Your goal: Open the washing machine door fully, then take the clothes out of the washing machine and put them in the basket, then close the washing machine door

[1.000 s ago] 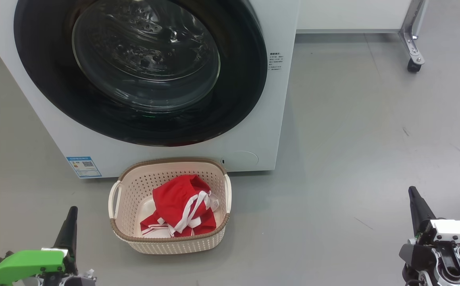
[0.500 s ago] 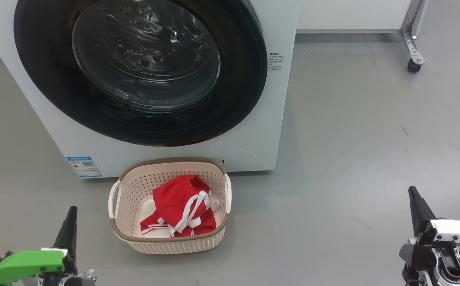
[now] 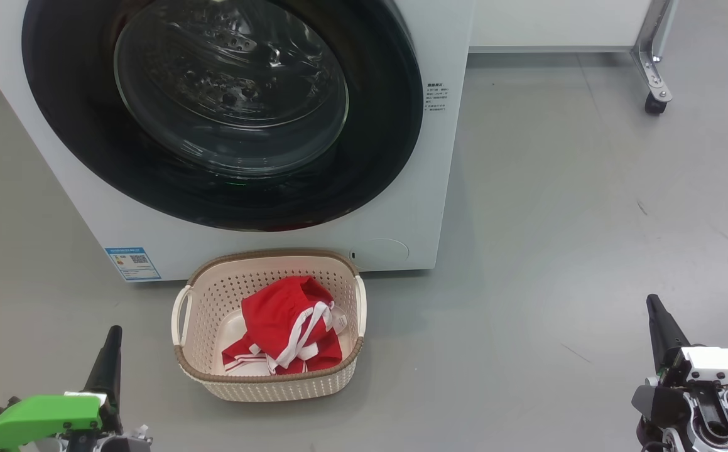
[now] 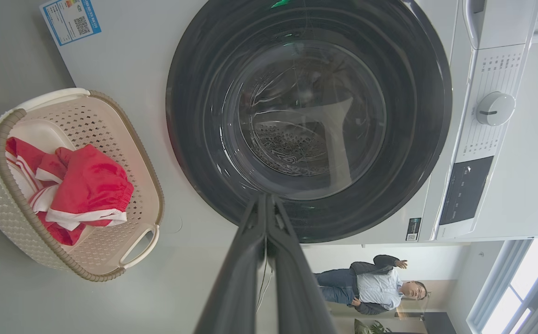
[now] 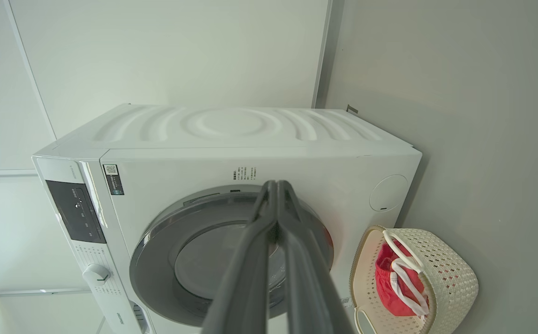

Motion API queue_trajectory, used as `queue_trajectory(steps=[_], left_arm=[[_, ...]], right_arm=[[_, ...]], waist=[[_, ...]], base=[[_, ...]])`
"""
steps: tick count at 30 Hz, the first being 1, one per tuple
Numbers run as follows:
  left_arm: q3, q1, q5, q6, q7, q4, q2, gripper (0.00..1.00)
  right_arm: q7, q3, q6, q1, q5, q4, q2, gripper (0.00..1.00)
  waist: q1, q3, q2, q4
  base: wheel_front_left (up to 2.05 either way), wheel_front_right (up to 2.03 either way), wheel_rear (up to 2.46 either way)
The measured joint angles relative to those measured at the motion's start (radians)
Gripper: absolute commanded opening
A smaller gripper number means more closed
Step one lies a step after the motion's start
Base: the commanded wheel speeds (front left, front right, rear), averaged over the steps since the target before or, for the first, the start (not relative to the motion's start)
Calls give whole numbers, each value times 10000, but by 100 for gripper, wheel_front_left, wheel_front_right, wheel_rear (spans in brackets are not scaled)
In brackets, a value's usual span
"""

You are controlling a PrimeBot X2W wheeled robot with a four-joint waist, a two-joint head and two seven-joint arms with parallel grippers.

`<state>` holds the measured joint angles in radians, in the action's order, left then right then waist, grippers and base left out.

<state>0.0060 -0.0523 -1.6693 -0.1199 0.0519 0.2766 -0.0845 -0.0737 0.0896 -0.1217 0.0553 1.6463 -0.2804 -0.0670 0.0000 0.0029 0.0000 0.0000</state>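
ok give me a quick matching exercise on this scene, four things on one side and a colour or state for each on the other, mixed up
Column 1
1. washing machine door
2. clothes
3. basket
4. left end effector

Column 2
a. cream with a brown rim
b. dark, pinched shut, empty
c. glossy black rim, closed
d. red and white, lying in the basket

Pairs: 1-c, 2-d, 3-a, 4-b

Grey floor (image 3: 558, 220), wheeled metal leg (image 3: 652, 72), distant person (image 4: 373, 287)
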Motion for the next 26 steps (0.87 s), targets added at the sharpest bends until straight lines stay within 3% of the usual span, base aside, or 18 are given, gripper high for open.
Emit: queue_trajectory(steps=[26], left_arm=[[35,0,2,-2,13,-12,25,0]], right_arm=[[-2,12,0,0,-4,4,6,0]], waist=[[0,1,0,0]], base=[[0,0,0]])
